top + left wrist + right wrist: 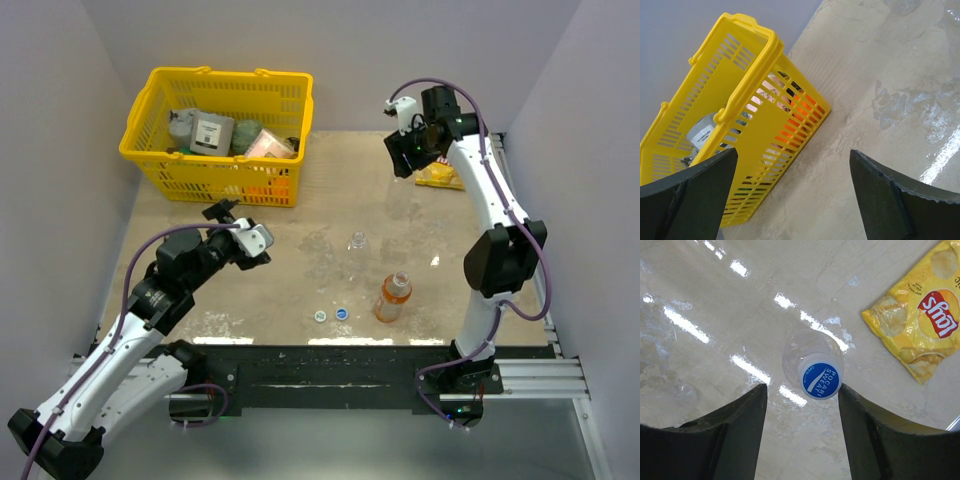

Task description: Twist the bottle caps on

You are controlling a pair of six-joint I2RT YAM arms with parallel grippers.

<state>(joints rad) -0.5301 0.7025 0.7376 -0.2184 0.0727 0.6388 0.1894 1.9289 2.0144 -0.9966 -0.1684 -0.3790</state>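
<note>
Right gripper (pixel 802 387) spread over a capped bottle (pixel 800 347)
Its blue cap (pixel 820 375) sits in the gap, far right by a chip bag (pixel 920 320). Left gripper (pixel 793 160) gapes wide near the basket (pixel 765 130). Mid-table stand a clear bottle (pixel 357 245) and orange bottle (pixel 393 297), with a white cap (pixel 319 317) and loose blue cap (pixel 342 313) just nearer.

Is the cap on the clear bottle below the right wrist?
On: the blue cap sits atop the clear bottle; how tight, cannot tell.

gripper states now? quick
Left gripper: open, holding nothing.
Right gripper: open, over a capped bottle, not gripping it.
</note>
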